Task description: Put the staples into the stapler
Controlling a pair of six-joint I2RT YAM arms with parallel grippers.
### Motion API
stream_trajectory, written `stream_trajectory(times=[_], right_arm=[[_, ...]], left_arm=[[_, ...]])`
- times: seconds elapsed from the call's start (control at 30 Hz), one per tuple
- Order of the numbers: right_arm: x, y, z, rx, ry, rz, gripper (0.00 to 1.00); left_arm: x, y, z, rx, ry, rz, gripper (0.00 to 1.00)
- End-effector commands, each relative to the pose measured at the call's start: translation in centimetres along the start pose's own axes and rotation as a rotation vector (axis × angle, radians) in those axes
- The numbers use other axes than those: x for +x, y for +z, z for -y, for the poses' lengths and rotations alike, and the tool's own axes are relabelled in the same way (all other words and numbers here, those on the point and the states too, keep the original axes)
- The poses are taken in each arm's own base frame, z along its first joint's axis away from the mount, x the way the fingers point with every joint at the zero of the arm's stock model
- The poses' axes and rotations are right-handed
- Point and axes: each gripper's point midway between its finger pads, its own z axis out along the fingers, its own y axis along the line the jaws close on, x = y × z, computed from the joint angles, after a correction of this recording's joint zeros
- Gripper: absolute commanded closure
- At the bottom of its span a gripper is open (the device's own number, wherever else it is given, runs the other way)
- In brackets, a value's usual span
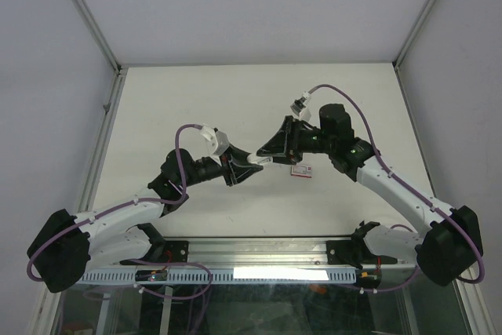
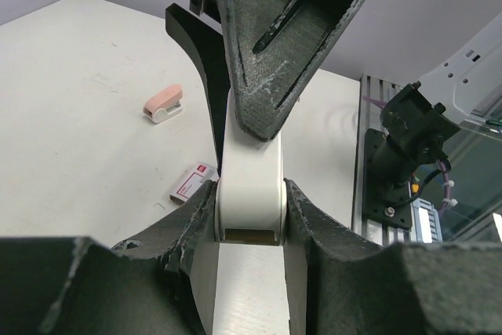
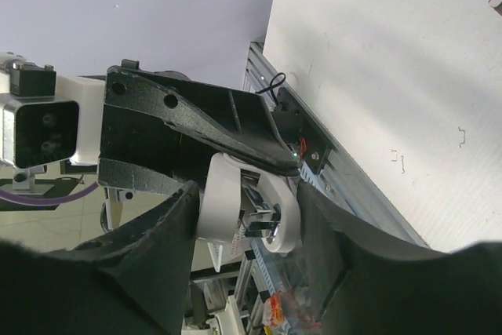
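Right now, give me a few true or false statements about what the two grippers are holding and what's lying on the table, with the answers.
1. The left gripper and the right gripper both close on the same white piece. True.
2. The red-and-white box is clamped in the right gripper. False: it lies on the table.
3. A small pink-and-white item lies on the table, apart from the box. True.
4. The left gripper hangs open and empty. False: it grips the white piece.

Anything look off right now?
A few loose staples lie scattered on the table, but nothing looks broken. Another oddity: a pink item lies untouched on the table, apart from the small box, while the left gripper clamps a white piece in the air, the right gripper at its other end.
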Motion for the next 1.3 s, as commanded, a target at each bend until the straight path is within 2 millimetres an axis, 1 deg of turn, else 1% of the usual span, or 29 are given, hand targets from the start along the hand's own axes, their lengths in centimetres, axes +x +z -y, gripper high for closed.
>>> stream_trajectory(times=[0.0, 0.03, 0.1, 0.2, 0.27, 0.3, 0.33, 0.37, 0.4, 0.43, 0.63, 0.67, 0.73, 0.77, 0.8, 0.83, 0.87, 1.0, 1.03, 1.07, 1.1, 1.13, 1.17, 1.27], right_arm=[[-0.7, -0.4, -2.8, -0.061, -0.053, 0.013, 0.32], [-0.6, -0.5, -2.9, -0.064, -0.055, 0.014, 0.23], [-0.5, -0.5, -3.0, -0.072, -0.054, 0.009, 0.17], [-0.3, -0.5, -2.9, -0.082, -0.045, 0.001, 0.16], [-0.1, -0.4, -2.8, -0.085, -0.036, -0.005, 0.22], [0.0, -0.4, -2.8, -0.088, -0.034, -0.01, 0.28], [0.1, -0.4, -2.9, -0.094, -0.034, -0.012, 0.44], [0.1, -0.4, -2.9, -0.095, -0.036, -0.011, 0.75], [0.0, -0.4, -2.9, -0.091, -0.035, -0.007, 0.98], [0.0, -0.4, -2.8, -0.084, -0.034, -0.005, 1.0], [0.0, -0.4, -2.9, -0.09, -0.033, -0.001, 1.0], [0.0, -0.4, -3.0, -0.099, -0.031, -0.007, 0.91], [0.1, -0.4, -3.5, -0.122, -0.03, -0.013, 0.44], [0.1, -0.4, -3.9, -0.137, -0.032, -0.014, 0.29], [0.2, -0.4, -4.2, -0.147, -0.033, -0.016, 0.2], [0.2, -0.4, -4.4, -0.152, -0.034, -0.019, 0.16], [0.2, -0.3, -4.5, -0.153, -0.032, -0.021, 0.14], [0.7, 0.3, -4.4, -0.161, -0.01, -0.038, 0.14], [0.8, 0.4, -4.4, -0.164, -0.005, -0.042, 0.17], [0.8, 0.5, -4.3, -0.167, -0.002, -0.045, 0.27], [0.9, 0.7, -4.3, -0.165, 0.003, -0.048, 0.51], [0.9, 0.7, -4.1, -0.157, 0.011, -0.048, 0.93], [0.9, 0.8, -3.9, -0.149, 0.012, -0.045, 1.0], [0.9, 0.8, -3.8, -0.14, 0.01, -0.033, 1.0]], left_arm=[[-2.3, 0.7, 0.1, 0.004, 0.074, 0.061, 1.0], [-2.3, 0.7, 0.1, 0.004, 0.076, 0.065, 1.0], [-2.5, 0.6, 0.1, 0.001, 0.08, 0.074, 1.0], [-2.7, 0.7, 0.1, 0.0, 0.083, 0.083, 1.0], [-2.8, 0.7, 0.2, 0.0, 0.081, 0.09, 1.0], [-2.8, 0.6, 0.2, 0.0, 0.082, 0.093, 1.0], [-2.9, 0.6, 0.2, -0.001, 0.082, 0.095, 1.0], [-2.9, 0.6, 0.2, -0.001, 0.082, 0.097, 1.0], [-2.9, 0.6, 0.2, -0.001, 0.081, 0.096, 1.0], [-2.9, 0.6, 0.2, -0.002, 0.081, 0.096, 1.0], [-2.7, 0.6, 0.2, -0.002, 0.08, 0.092, 1.0], [-2.6, 0.6, 0.2, -0.001, 0.08, 0.09, 1.0], [-2.7, 0.6, 0.2, 0.0, 0.082, 0.093, 1.0], [-2.7, 0.6, 0.2, -0.002, 0.082, 0.094, 1.0], [-2.7, 0.6, 0.1, -0.003, 0.082, 0.094, 1.0], [-2.7, 0.6, 0.1, -0.004, 0.085, 0.096, 1.0], [-2.7, 0.6, 0.1, -0.007, 0.084, 0.098, 1.0], [-2.7, 0.6, 0.1, -0.006, 0.084, 0.102, 1.0], [-2.7, 0.6, 0.1, -0.004, 0.084, 0.101, 1.0], [-2.7, 0.6, 0.1, -0.005, 0.085, 0.104, 1.0], [-2.7, 0.6, 0.1, -0.005, 0.085, 0.105, 1.0], [-2.7, 0.6, 0.1, -0.004, 0.084, 0.105, 1.0], [-2.7, 0.6, 0.1, -0.004, 0.084, 0.104, 1.0], [-2.7, 0.6, 0.1, -0.003, 0.086, 0.104, 1.0]])
